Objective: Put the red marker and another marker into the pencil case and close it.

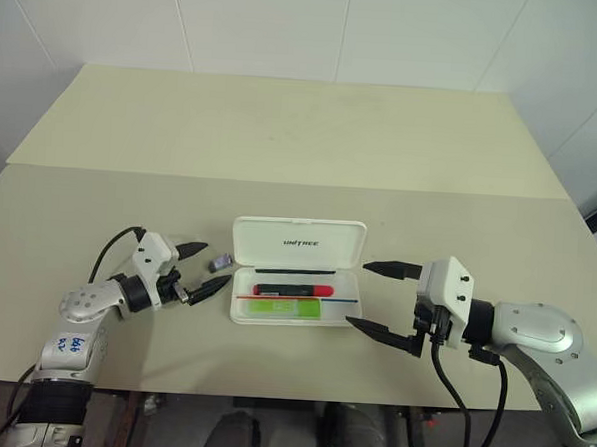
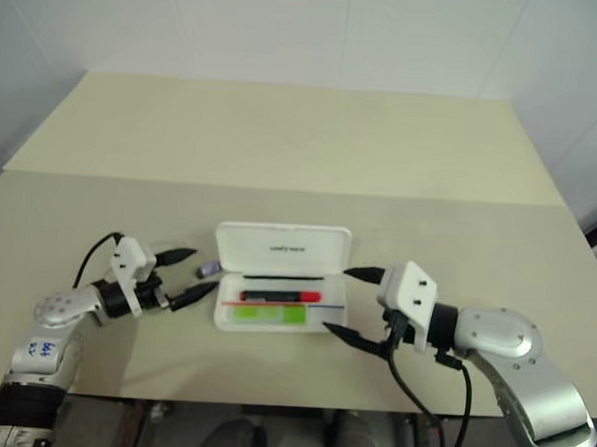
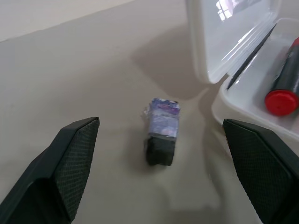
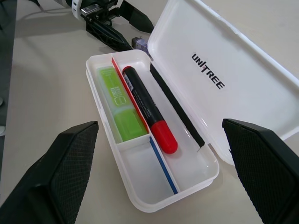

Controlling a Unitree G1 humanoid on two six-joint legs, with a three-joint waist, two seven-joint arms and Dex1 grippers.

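Pencil case [image 1: 297, 245]: white hard box, lid swung up and back, "UNITREE" print on the inner lid; sits at the middle of the table [image 1: 283, 133], near its front edge.
Red marker [image 1: 294, 289]: lying lengthwise inside the case tray, black barrel, red end toward 3 o'clock; beside the red and blue stripe.
Green marker [image 1: 285, 306]: lime-green, flat in the tray at 6 o'clock of the red marker, just beside it.
Small purple-grey piece [image 3: 162, 131]: on the table outside the case, at 9 o'clock of it, close to the lid's corner.
Left gripper [image 1: 200, 270]: at 9 o'clock of the case, fingers spread wide, empty; the purple-grey piece lies between and beyond its tips.
Right gripper [image 1: 382, 299]: at 3 o'clock of the case, fingers spread wide, empty, tips near the case's end without clear contact.
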